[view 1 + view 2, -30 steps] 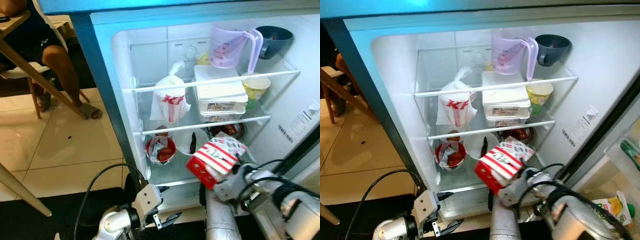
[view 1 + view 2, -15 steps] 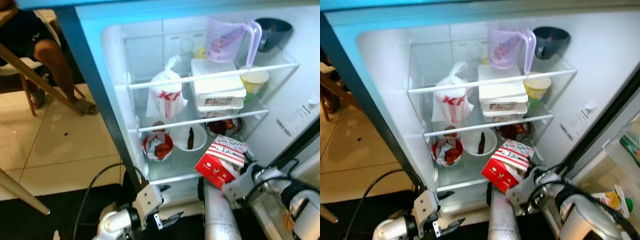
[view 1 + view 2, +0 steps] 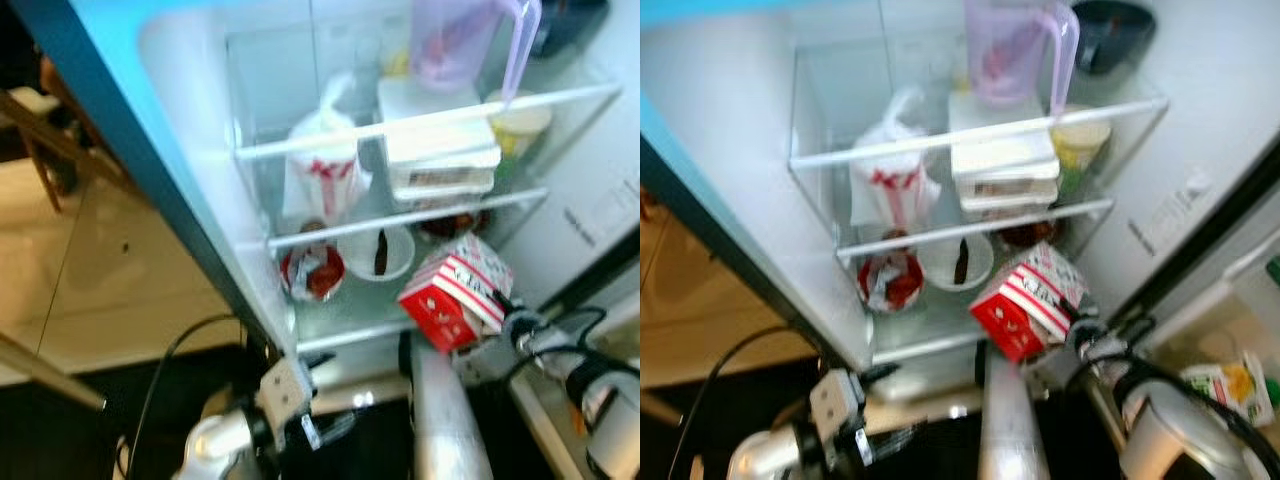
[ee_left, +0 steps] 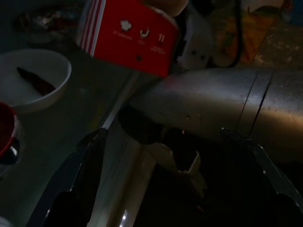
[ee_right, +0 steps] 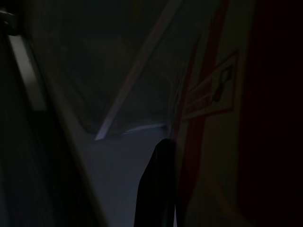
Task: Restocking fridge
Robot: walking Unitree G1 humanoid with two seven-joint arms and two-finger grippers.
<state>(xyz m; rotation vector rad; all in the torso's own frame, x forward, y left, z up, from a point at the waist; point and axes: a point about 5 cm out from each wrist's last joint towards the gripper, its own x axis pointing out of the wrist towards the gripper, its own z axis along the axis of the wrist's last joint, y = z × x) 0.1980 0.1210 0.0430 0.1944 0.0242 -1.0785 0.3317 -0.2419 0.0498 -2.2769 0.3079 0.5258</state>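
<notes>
The right tool (image 3: 497, 305) grips a red-and-white striped cardboard box (image 3: 455, 293), one black finger (image 5: 158, 184) pressed flat against its printed side. The box hangs tilted at the front edge of the fridge's lowest glass shelf (image 3: 350, 310), not yet resting on it, so this item is only partly delivered.

Just beyond the box, further into the fridge, sit a white bowl with a dark strip in it (image 3: 376, 252) and a red tub stuffed with crumpled wrappers (image 3: 312, 272). On the wire-fronted shelf above stand a white paper bag with red print (image 3: 322, 178), a stack of white lidded containers (image 3: 440, 150) and a yellow-green cup (image 3: 520, 118). Higher still is a translucent lilac measuring jug (image 3: 1012, 50). The fridge looks largely stocked already.

The left tool (image 3: 325, 432) hangs low in front of the fridge, its two fingers spread apart and holding nothing.

What remains, as I judge it, is to push the box inward, set it down on the bare glass beside the bowl, and let go. A white-and-yellow pouch with a green cap is already in the door shelf beyond the right arm.
</notes>
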